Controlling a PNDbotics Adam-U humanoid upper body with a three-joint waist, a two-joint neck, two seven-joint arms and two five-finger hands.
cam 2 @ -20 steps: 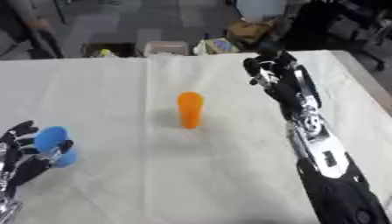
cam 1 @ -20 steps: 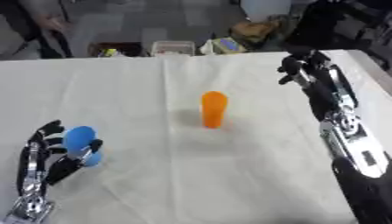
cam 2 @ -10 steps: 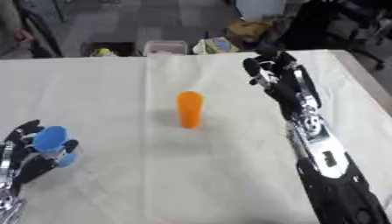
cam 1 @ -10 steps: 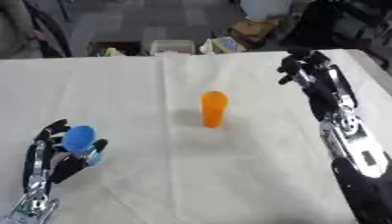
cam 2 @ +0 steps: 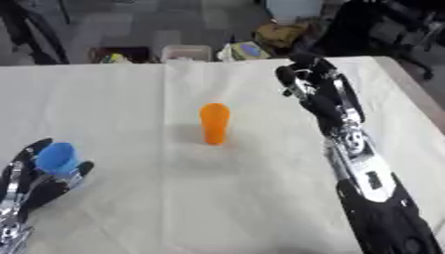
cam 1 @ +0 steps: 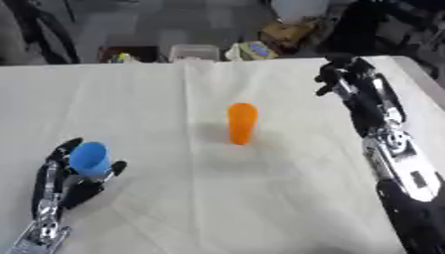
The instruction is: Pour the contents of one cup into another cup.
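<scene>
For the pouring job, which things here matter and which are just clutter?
Job:
blue cup, held in the left hand
orange cup, standing mid-table
right hand, raised at the far right

Clutter:
bags and boxes on the floor beyond the table

We see a table (cam 1: 260, 198) draped in a creased white cloth (cam 1: 156, 99) — our landmark. Beyond its far edge lies grey floor (cam 1: 130, 20). Just behind that edge we note a pale bin (cam 1: 194, 51), a dark crate (cam 1: 130, 53) and a yellowish bag (cam 1: 252, 49) — further right of these, a black chair (cam 2: 382, 30).
</scene>
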